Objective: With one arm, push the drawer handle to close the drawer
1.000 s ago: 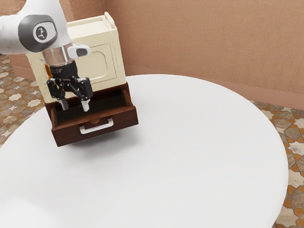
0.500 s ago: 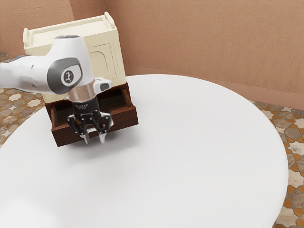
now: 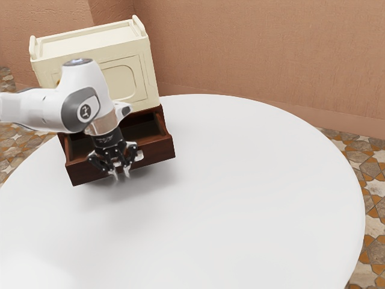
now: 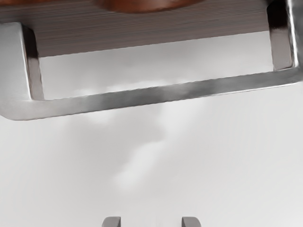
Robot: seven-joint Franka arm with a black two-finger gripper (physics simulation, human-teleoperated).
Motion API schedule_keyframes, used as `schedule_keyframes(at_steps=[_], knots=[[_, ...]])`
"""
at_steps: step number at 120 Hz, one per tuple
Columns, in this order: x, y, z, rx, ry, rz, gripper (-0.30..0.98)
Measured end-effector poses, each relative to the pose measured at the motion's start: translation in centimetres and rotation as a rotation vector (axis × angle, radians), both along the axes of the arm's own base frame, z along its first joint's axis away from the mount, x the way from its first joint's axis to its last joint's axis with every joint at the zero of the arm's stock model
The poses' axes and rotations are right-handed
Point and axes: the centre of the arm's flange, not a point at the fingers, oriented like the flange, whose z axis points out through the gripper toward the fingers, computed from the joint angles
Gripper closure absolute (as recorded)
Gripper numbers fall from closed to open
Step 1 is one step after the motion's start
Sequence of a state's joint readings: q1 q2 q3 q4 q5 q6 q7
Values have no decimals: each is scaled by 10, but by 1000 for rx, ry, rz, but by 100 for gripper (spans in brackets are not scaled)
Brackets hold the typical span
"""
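Observation:
My gripper (image 3: 123, 176) points down in front of the drawer's front panel, its two fingers a narrow gap apart with nothing seen between them. The dark brown drawer (image 3: 157, 150) is pulled out from the cabinet. Its silvery handle (image 3: 139, 155) is partly hidden behind the gripper. In the wrist view the handle (image 4: 156, 93) spans the picture as a long bar beside the brown drawer front (image 4: 151, 33). The tips of my gripper (image 4: 151, 222) stand apart there, off the bar on the side away from the drawer front.
A cream cabinet body (image 3: 129, 78) with raised end rails sits above the drawer, behind the arm. The round white table (image 3: 240, 198) extends toward the exterior view's right. A brownish wall (image 3: 258, 54) rises behind it.
My hand has moved from above the open drawer to the front of its handle and lower. The fingers have drawn closer together over the last half second. The drawer has not visibly moved.

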State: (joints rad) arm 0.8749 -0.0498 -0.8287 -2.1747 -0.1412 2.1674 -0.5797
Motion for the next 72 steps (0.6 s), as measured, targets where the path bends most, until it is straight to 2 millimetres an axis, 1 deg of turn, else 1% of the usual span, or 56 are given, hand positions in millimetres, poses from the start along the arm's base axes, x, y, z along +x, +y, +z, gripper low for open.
schedule_keyframes(at_steps=[6, 24, 31, 49, 62, 72], knots=[[8, 8, -1, 5, -7, 11, 62], [19, 30, -8, 6, -11, 66, 66], [24, 31, -9, 5, -13, 74, 67], [33, 24, -14, 5, -14, 81, 69], [43, 40, -14, 10, -26, 111, 69], [50, 46, -12, 14, -36, 126, 69]])
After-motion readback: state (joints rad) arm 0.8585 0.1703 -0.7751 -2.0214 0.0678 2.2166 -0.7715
